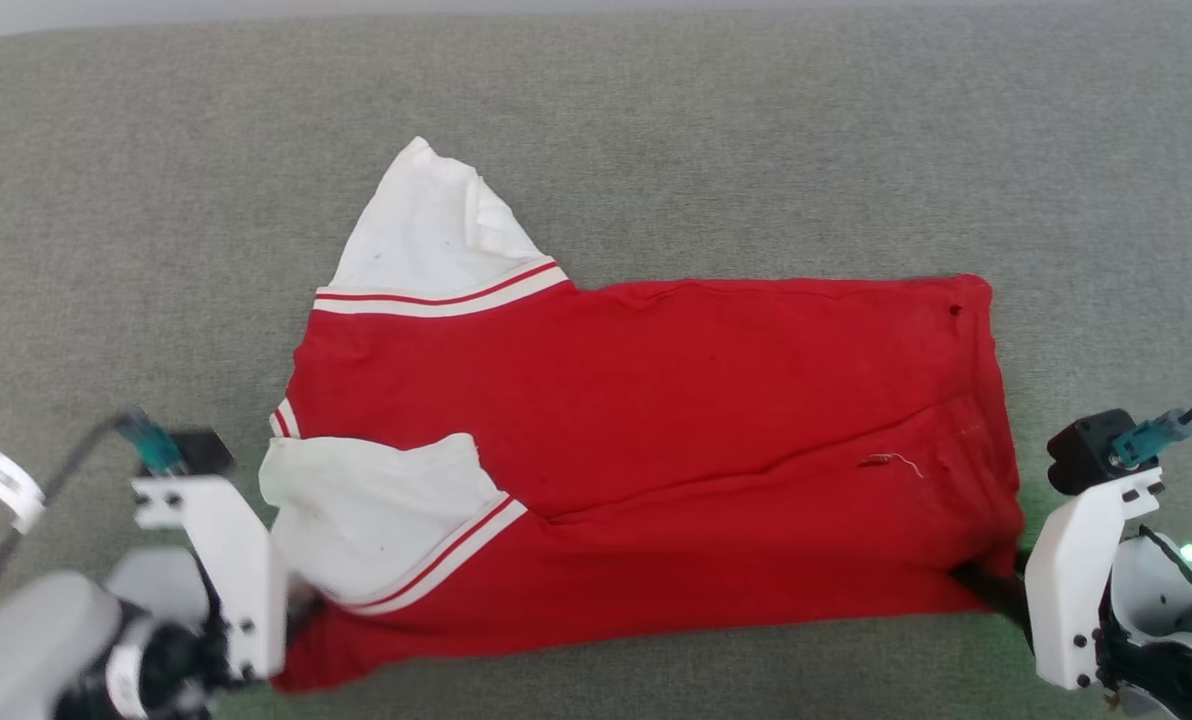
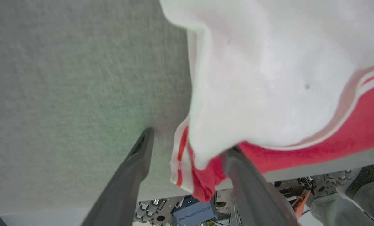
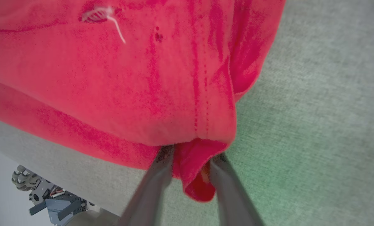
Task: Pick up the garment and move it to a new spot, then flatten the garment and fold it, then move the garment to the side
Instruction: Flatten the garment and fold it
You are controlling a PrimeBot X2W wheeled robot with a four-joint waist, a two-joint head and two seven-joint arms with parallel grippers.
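Left jaws spread; right jaws parted around hem [image 3: 195,157]; garment [image 1: 656,400] crosswise, sleeves [image 1: 376,500] leftward.

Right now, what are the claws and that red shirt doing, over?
Left claw open, white sleeve loose between fingers. Right claw: red hem between fingers, grip unclear. Garment folded on grey surface.

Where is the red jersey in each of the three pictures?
Head view: the red jersey lies across the middle, white sleeves at the left.
Left wrist view: one white sleeve takes the upper right, red below.
Right wrist view: its red body takes the upper left.
Shared landmark: the grey felt surface under it.
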